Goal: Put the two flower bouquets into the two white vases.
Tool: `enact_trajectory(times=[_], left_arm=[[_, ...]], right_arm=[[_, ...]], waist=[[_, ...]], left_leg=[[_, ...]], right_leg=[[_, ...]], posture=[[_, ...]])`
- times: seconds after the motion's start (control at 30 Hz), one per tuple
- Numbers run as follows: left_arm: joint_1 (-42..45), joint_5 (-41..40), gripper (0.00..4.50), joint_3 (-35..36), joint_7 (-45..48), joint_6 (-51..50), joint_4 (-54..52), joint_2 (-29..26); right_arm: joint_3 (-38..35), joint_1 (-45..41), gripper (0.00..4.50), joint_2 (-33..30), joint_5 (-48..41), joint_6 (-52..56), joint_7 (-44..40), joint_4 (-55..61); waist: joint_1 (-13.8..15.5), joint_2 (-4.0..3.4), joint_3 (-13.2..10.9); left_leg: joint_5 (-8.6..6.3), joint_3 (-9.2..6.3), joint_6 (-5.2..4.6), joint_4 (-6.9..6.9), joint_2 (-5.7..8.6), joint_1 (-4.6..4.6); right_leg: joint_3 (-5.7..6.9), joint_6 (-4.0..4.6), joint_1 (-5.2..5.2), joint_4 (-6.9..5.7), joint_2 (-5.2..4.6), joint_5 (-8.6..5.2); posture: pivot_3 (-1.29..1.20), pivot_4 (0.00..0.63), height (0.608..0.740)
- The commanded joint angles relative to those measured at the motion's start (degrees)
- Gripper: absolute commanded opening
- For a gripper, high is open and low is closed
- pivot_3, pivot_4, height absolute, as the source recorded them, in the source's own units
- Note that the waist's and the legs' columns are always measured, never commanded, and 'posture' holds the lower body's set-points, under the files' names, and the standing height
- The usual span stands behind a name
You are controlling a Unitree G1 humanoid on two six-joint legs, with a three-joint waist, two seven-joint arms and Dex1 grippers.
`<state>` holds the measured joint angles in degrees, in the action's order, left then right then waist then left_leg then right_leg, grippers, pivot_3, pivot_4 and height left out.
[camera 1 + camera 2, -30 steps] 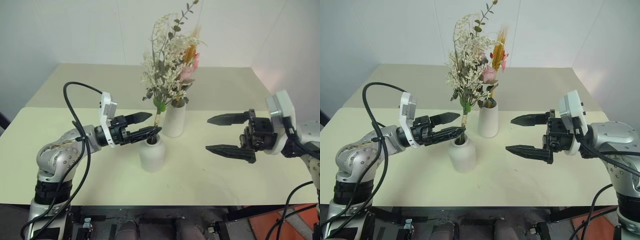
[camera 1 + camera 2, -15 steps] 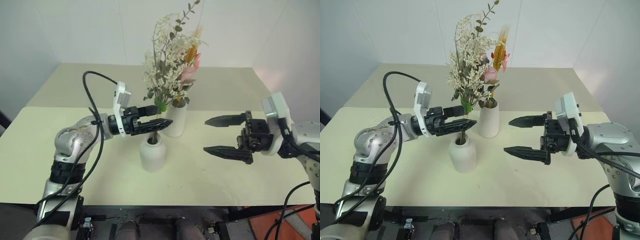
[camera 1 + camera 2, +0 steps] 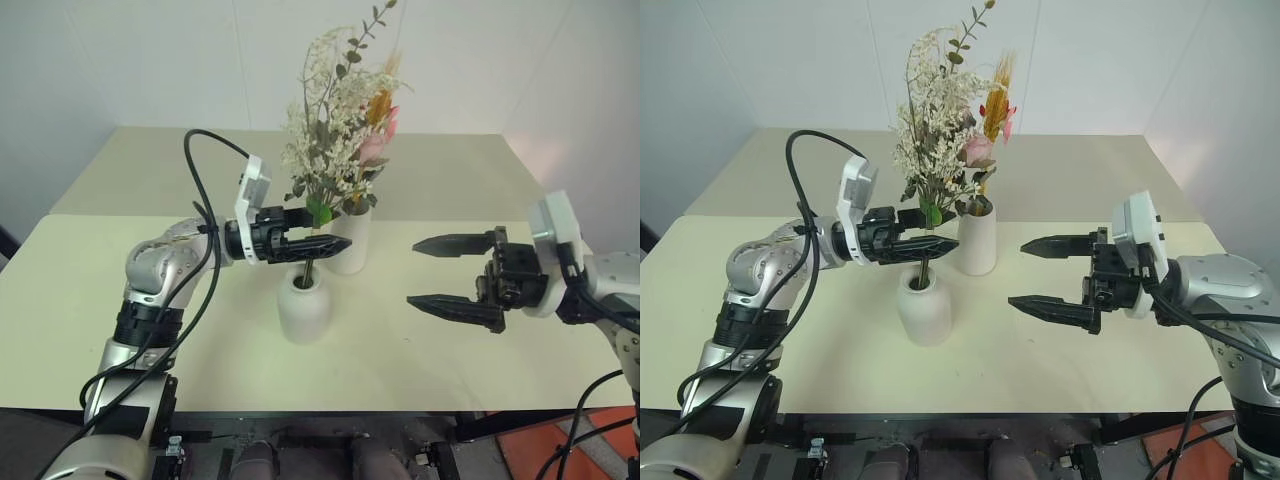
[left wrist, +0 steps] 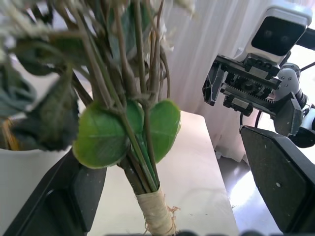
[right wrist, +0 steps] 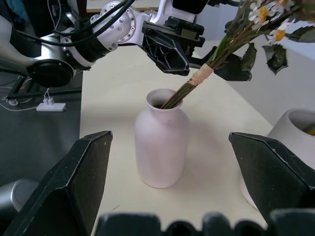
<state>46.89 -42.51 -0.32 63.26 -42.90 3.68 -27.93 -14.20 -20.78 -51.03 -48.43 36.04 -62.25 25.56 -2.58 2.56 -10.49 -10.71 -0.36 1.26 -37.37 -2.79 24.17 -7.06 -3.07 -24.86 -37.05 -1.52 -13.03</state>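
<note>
The bushy bouquet (image 3: 322,140) of cream sprigs, green leaves and a pink rose stands with its stems in the short round vase (image 3: 305,308). Behind it, the taller vase (image 3: 351,245) holds the slim yellow-orange bouquet (image 3: 381,104). My left gripper (image 3: 318,232) is open, its fingers (image 4: 54,196) standing wide apart on either side of the bushy bouquet's raffia-wrapped stem (image 4: 156,216), just above the short vase's mouth. My right gripper (image 3: 412,272) hangs open and empty to the right of both vases, pointing at them.
Both vases stand near the middle of the cream table (image 3: 150,330). White walls close off the back and the right side. A black cable (image 3: 205,150) loops over my left arm.
My left gripper has reached slightly further to the right, still around the bouquet's stem above the short vase's mouth. The right gripper has hardly moved.
</note>
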Motion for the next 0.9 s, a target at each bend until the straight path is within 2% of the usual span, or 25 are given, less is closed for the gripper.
enact_trajectory(times=[0.03, 0.6, 0.9], left_arm=[[0.1, -2.0, 4.45, 2.3, 0.6, -0.7, -4.1, -1.1], [-4.0, -1.5, 4.45, 2.0, 1.5, -1.9, -7.2, -5.0], [0.0, 2.7, 4.45, -3.7, 4.8, -0.2, -1.5, -2.3]], right_arm=[[-1.7, -0.4, 4.50, -0.1, -0.6, -1.4, 0.2, 1.2], [1.4, -2.6, 4.50, 0.6, 1.4, -3.6, -1.6, -1.8], [1.0, -2.8, 4.50, 0.8, 1.6, -3.4, -0.9, -1.5]], waist=[[0.0, 0.00, 0.0], [0.0, 0.00, 0.0], [0.2, 0.00, 0.0]], left_leg=[[0.00, 0.00, 0.00, 0.00, 0.00, 0.00], [0.00, 0.00, 0.00, 0.00, 0.00, 0.00], [0.00, 0.00, 0.00, -0.01, 0.01, 0.01]], right_leg=[[0.00, 0.00, 0.00, 0.00, 0.00, 0.00], [0.00, 0.00, 0.00, 0.00, 0.00, 0.00], [0.01, -0.01, 0.01, 0.01, -0.01, 0.00]], posture=[[0.00, 0.150, 0.740], [0.00, 0.150, 0.740], [0.00, 0.150, 0.740]])
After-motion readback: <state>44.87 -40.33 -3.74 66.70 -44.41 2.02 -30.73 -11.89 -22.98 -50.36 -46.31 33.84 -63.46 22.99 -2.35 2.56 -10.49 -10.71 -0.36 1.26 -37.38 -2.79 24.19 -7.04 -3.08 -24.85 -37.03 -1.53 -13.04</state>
